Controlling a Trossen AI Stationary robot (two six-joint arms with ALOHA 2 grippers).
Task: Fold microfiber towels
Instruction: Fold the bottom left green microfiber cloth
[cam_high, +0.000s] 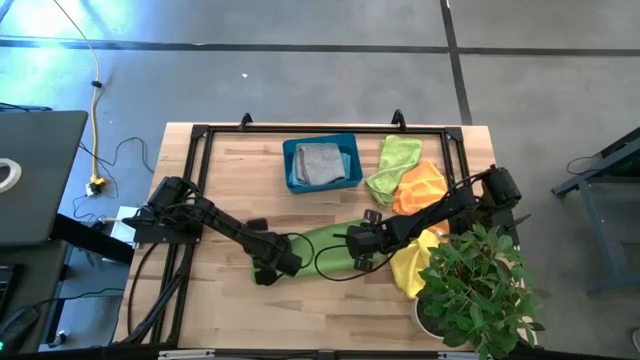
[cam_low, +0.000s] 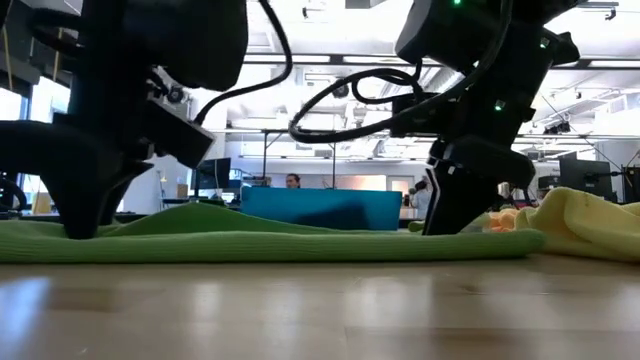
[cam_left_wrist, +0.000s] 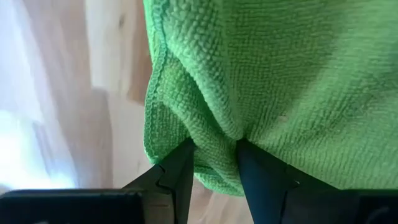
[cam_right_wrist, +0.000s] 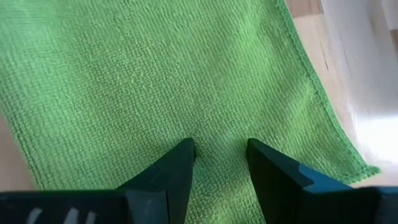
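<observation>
While lime green towel (cam_high: 318, 243) lies spread mid-table, left gripper (cam_left_wrist: 214, 163) straddles bunched edge, right gripper (cam_right_wrist: 219, 163) presses down with fingers apart, nothing between them. Fold just starting, seemingly. Next move likely needs both to close on cloth, then lift together.

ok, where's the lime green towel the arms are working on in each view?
High: green towel front centre, between both claws.
Low: flat green band across the table.
Left wrist: bunched edge between the left claw's parted fingers.
Right wrist: fills the frame.
Shared landmark: teal bin, behind it.
</observation>
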